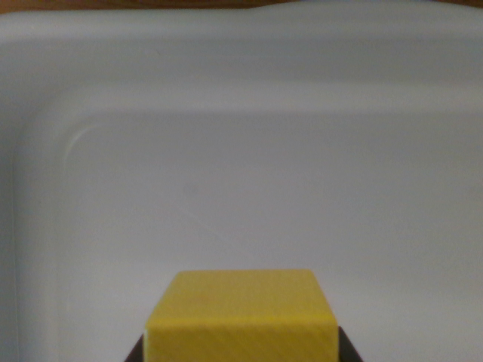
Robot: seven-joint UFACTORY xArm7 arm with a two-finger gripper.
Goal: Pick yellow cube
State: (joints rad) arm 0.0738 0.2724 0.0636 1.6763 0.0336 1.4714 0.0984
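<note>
The yellow cube [241, 317] fills the bottom centre of the wrist view, with its top face and front face showing. My gripper [241, 353] is shut on it. Only the dark tips of the fingers [136, 352] peek out against the cube's left and right sides at the bottom edge. Behind the cube lies the pale floor of a white tray [264, 188]. The cube hangs well above that floor.
The white tray has a raised wall along the top [241, 60] and a rounded corner at the wrist view's upper left [45, 128]. A thin strip of brown surface [362, 3] shows beyond the rim.
</note>
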